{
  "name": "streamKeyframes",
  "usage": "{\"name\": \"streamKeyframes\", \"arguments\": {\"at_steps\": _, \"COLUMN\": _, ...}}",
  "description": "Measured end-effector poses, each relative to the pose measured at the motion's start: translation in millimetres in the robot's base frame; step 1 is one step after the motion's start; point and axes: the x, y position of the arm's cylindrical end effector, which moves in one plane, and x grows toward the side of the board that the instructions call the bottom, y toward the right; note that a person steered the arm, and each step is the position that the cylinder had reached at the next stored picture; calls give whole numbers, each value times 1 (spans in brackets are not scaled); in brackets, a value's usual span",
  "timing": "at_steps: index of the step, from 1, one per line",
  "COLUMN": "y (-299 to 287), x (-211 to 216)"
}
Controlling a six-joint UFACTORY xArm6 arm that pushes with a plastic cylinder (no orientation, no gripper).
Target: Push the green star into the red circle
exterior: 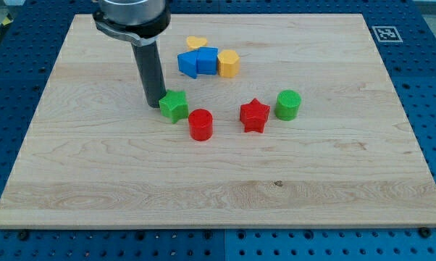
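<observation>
So my tip (155, 104) sits right up against the upper-left side of the green star (174, 106), looks like it's touching or as good as. It's just a plain rod, nothing to open or close and nothing held, it only shoves things along the board (73, 181).

The green star is a bit left of the middle of the board, and the red circle (200, 124) is just beside it, down and to the view's right. Honestly I can't tell if the two are already touching or if there's a sliver of wood between them, it's super close either way.

My read: this is the last bit of the push. The rod is behind the star on the far side from the target, so the line-up looks pretty good. Next move should just be a short nudge toward the lower right, keeping it slow so the star doesn't spin off the rod and slide past the circle.

Other stuff is well out of the way: red star (254, 114) and green circle (288, 104) off to the view's right, plus a cluster near the top with two blue blocks (197, 62), an orange block (228, 64) and a yellow heart (197, 43).
</observation>
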Motion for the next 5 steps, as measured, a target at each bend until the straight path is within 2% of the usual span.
{"name": "streamKeyframes", "arguments": {"at_steps": 2, "y": 36, "x": 21}}
{"name": "streamKeyframes", "arguments": {"at_steps": 5, "y": 139, "x": 22}}
